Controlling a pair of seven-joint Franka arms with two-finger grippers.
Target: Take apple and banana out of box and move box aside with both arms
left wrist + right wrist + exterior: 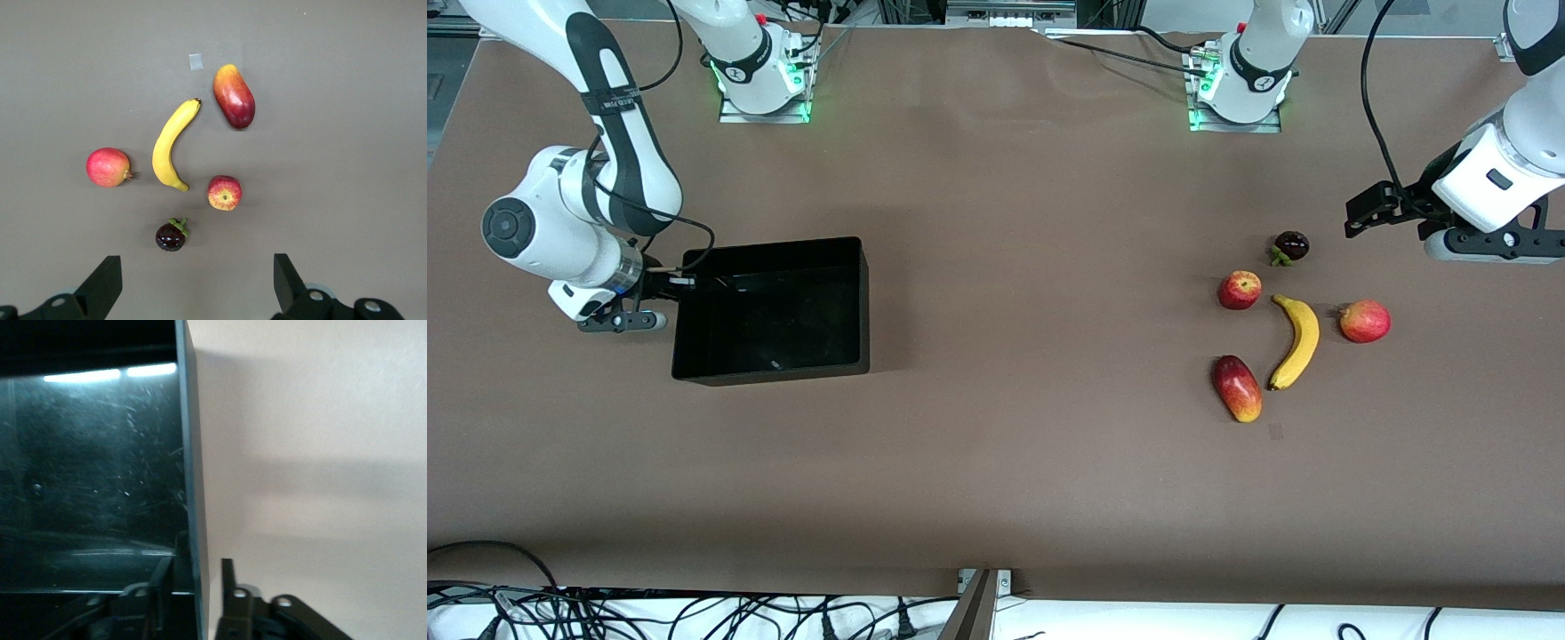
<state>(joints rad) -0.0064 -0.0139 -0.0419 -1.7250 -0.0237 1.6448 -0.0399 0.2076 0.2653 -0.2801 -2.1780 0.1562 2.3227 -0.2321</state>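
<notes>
two white franka arms with black joint bands, black cables looping along the links, green lights glowing at the square metal bases. right gripper (660, 283) black, a grey bar beneath it; left gripper (1371, 213) black with wedge-shaped fingers (101, 285), round screw holes showing.

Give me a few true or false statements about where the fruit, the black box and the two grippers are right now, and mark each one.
1. The black box has fruit in it. False: it holds none; all the fruit lies on the table toward the left arm's end.
2. The banana lies between two round red fruits. True.
3. The left gripper is open above the fruit. True.
4. The right gripper is over the banana. False: its fingers straddle the box's wall.
5. The small dark purple fruit lies nearer to the front camera than the banana. False: it lies farther.
</notes>
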